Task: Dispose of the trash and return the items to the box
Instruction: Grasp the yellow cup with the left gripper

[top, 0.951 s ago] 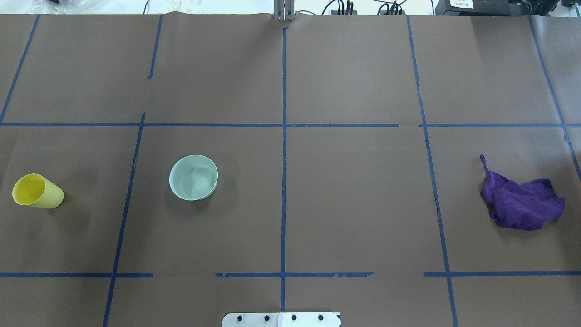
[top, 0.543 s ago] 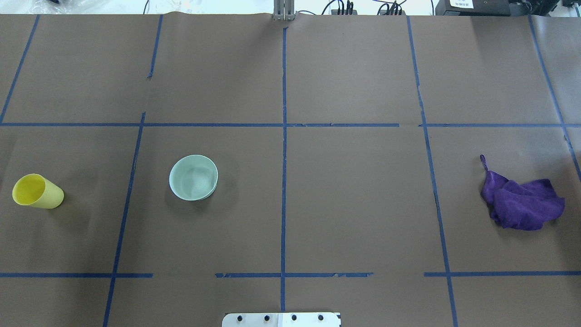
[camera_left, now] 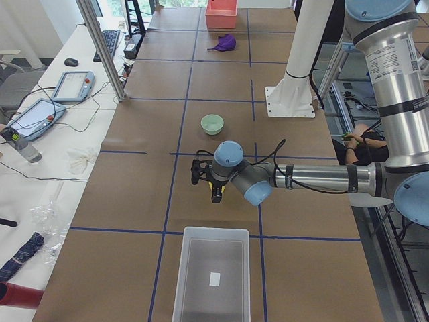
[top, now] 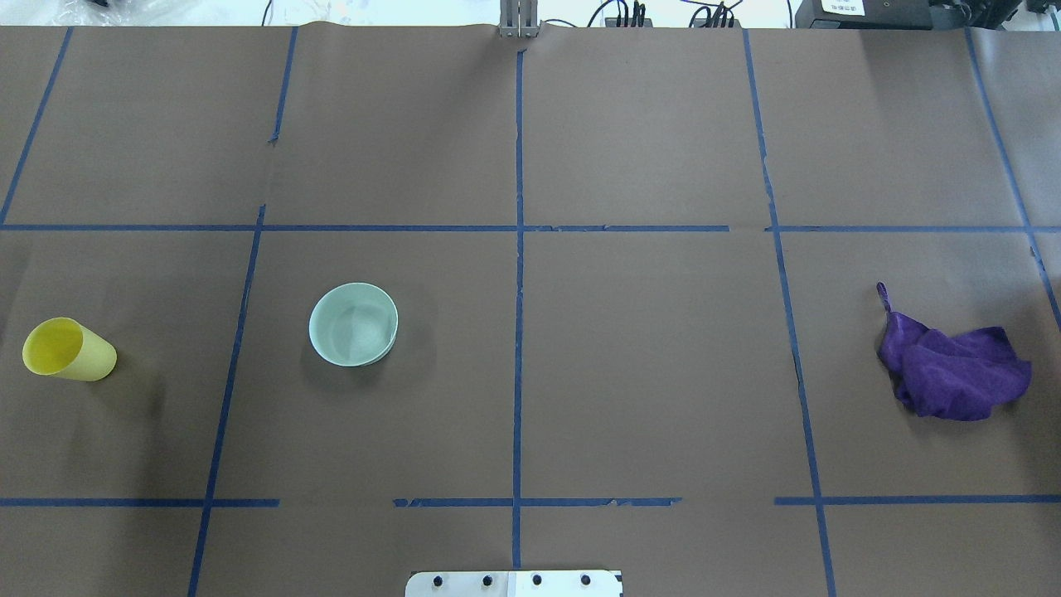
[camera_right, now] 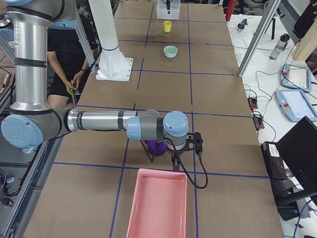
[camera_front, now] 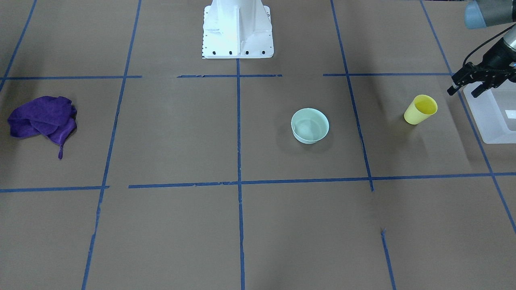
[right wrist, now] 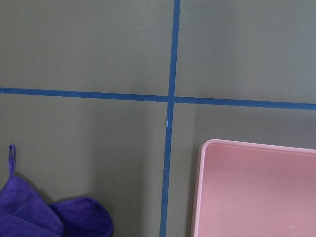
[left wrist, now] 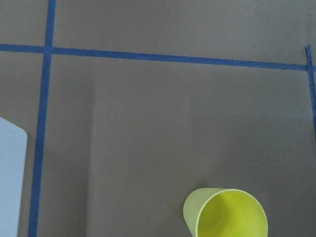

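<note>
The yellow cup point(camera_front: 420, 109) stands upright at the table's left end, also in the overhead view point(top: 68, 349) and low in the left wrist view point(left wrist: 226, 213). The mint-green bowl point(camera_front: 310, 125) stands upright and empty, further toward the middle point(top: 353, 323). The translucent box point(camera_front: 492, 117) sits beyond the cup at the table's end point(camera_left: 211, 282). My left gripper point(camera_front: 463, 92) hovers open and empty above the gap between cup and box. My right gripper point(camera_right: 185, 148) hangs over the table's other end; it is open.
A crumpled purple cloth point(top: 953, 373) lies at the right end, partly under the right gripper point(right wrist: 44, 217). A pink tray point(camera_right: 156, 203) sits beyond it at that end point(right wrist: 256, 187). The white robot base point(camera_front: 237, 28) stands mid-table at the robot's edge.
</note>
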Tool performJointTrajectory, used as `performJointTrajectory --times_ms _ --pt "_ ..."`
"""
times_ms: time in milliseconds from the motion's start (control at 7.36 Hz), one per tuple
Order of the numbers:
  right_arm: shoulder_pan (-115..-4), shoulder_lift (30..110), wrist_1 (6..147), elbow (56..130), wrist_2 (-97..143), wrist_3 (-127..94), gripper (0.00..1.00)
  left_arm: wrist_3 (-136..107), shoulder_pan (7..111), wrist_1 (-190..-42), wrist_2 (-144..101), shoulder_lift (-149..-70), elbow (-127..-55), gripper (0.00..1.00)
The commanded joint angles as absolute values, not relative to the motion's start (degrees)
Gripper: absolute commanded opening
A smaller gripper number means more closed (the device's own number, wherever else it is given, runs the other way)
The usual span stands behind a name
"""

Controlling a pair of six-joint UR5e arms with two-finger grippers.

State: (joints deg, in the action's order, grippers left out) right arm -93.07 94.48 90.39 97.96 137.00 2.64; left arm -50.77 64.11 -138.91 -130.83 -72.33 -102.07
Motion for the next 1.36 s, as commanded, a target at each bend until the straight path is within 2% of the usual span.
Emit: performJointTrajectory --times_ms 0,543,815,1223 --pt "-93.1 94.6 90.4 98.0 136.9 2.6 1.00 -58.3 58.2 -142.7 -126.3 -72.9 -100.6 1.00" --pt "-93.1 94.6 90.4 97.9 136.8 2.6 1.00 -58.4 55.0 -142.7 -125.1 -75.1 -97.1 0.98" --pt "-93.1 94.5 90.4 97.9 136.8 2.6 1.00 -58.4 54.7 -142.6 -125.2 -75.1 -96.9 0.71" --pt "-93.1 94.5 90.4 98.0 136.8 2.6 1.00 -58.4 53.3 -142.6 -125.0 -75.3 -96.6 0.00"
